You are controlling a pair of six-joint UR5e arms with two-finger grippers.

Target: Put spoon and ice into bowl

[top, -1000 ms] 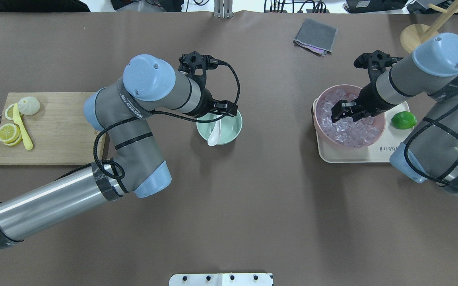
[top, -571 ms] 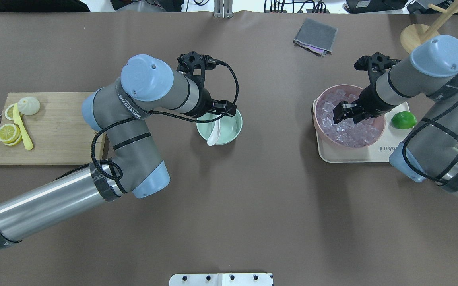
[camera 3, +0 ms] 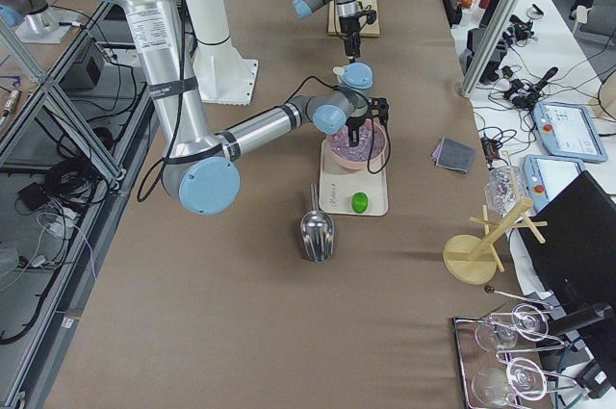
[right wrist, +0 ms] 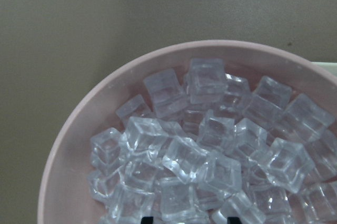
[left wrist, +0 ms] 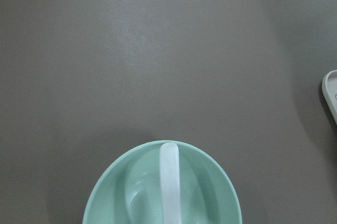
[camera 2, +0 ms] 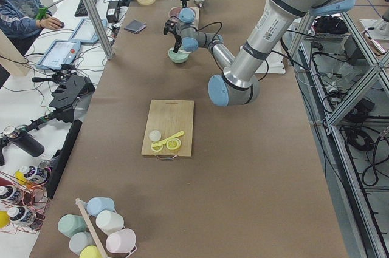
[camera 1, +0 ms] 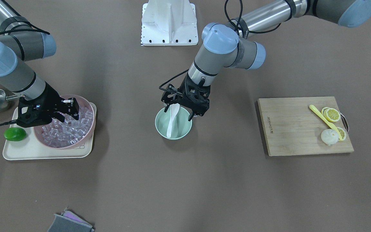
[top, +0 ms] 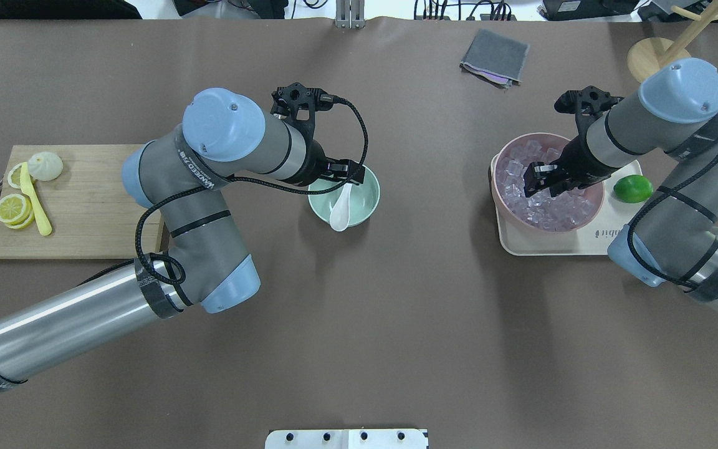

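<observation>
The left gripper [camera 1: 179,109] hangs low over the mint bowl [camera 1: 184,126] at mid-table, its jaws spread wide and clasping nothing. The spoon [camera 1: 171,122] lies released inside the bowl, scoop propped on the rim nearest the robot and handle slanting across the inside under the parted jaws. At the table's right end, the right gripper [top: 538,182] dips into the pink bowl [right wrist: 79,145], which is heaped with ice [right wrist: 210,161] and stands on a cream tray [camera 1: 27,151] just beside a lime [camera 1: 14,134]. In the right wrist view two dark fingertips [right wrist: 147,218] show apart at the bottom edge among the cubes; whether they pinch one cannot be told. No cube is in the mint bowl. A board [camera 1: 288,129] with lemon slices [camera 1: 332,114] sits at the left end.
</observation>
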